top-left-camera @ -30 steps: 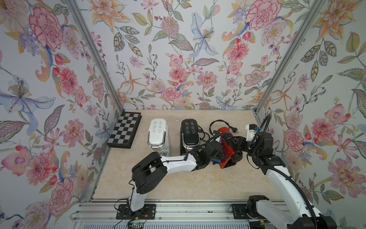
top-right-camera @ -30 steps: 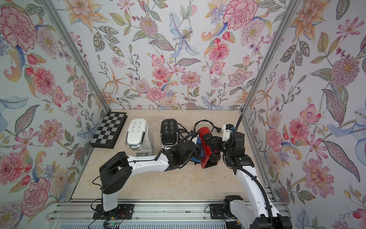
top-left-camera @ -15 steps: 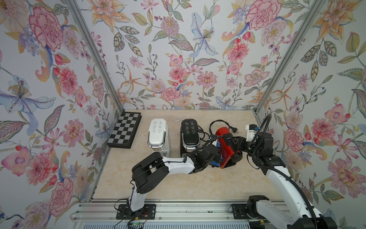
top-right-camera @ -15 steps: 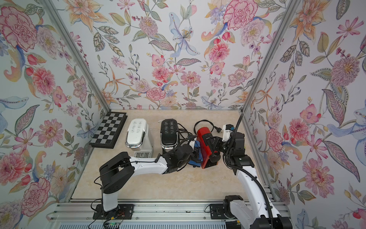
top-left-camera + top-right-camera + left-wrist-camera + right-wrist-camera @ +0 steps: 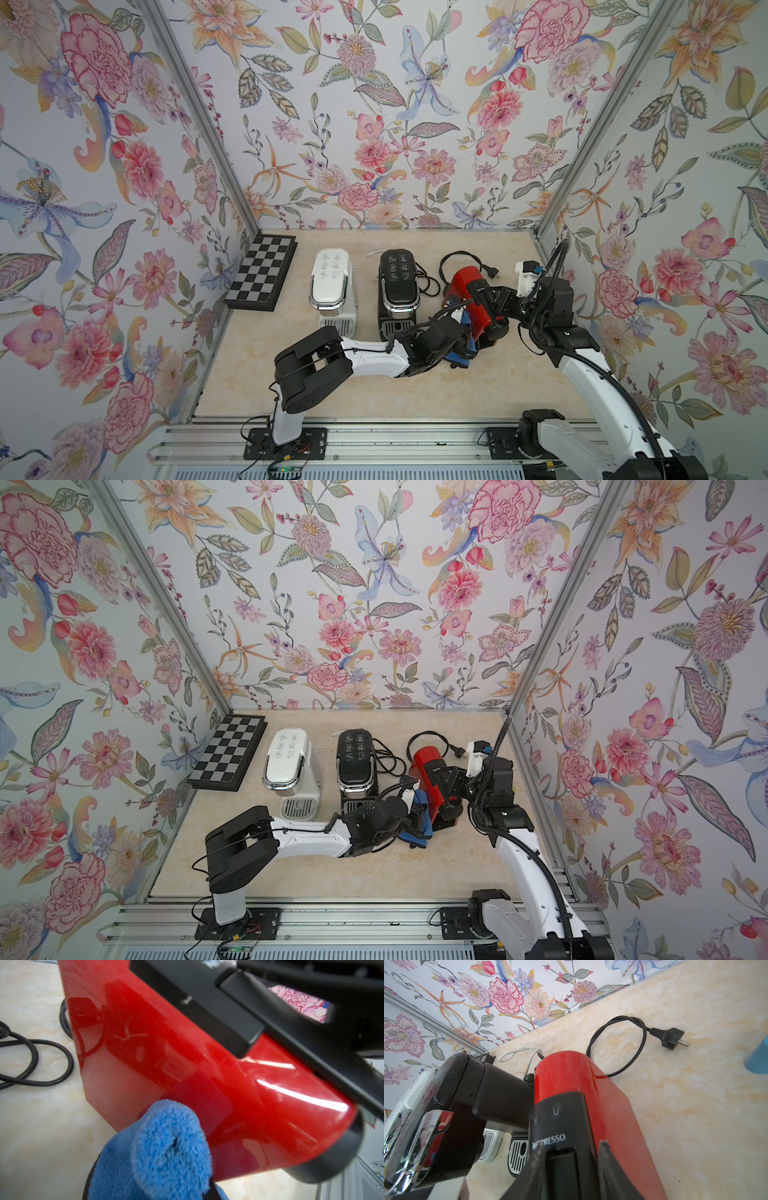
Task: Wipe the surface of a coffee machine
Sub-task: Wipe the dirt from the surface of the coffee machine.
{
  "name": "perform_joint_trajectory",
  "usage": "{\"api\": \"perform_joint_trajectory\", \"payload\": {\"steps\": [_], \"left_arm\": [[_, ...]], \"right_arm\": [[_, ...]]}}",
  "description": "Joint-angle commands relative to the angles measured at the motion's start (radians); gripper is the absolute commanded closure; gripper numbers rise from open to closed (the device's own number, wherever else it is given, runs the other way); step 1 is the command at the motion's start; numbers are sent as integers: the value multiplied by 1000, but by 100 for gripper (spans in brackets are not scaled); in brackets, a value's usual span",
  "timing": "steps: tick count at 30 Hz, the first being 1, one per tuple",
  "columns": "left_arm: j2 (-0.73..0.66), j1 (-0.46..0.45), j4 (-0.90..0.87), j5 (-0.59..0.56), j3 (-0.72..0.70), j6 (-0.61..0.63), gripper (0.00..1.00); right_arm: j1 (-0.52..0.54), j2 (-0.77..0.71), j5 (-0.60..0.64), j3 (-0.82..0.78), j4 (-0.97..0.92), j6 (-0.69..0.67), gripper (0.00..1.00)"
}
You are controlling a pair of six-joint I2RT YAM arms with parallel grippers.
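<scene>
The red coffee machine stands rightmost of three machines in both top views. My left gripper is shut on a fluffy blue cloth. The cloth presses against the lower part of the machine's glossy red side, close to the tabletop. My right gripper comes in from the right. Its fingers clamp the black lever strip on top of the red machine. The cloth hides the left fingers.
A black coffee machine stands right beside the red one, with a white coffee machine further left. A chessboard leans at the left wall. A black cord with plug lies behind the red machine. A blue cup stands near the right wall.
My left gripper has slid the blue cloth a little down and toward the front along the red machine's side. The right gripper has kept its hold.
</scene>
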Motion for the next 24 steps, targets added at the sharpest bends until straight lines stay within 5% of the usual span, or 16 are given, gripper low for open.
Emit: {"api": "perform_joint_trajectory", "payload": {"steps": [1,15,24], "left_arm": [[-39,-29,33,33,35,-5,100],[-43,9,-54,59,233,133,100],[-27,106,-55,68,232,155,100]], "right_arm": [[11,6,-37,-10,-154,-8,57],[11,1,-38,-16,-156,23,57],[16,4,-42,-6,-157,23,57]]}}
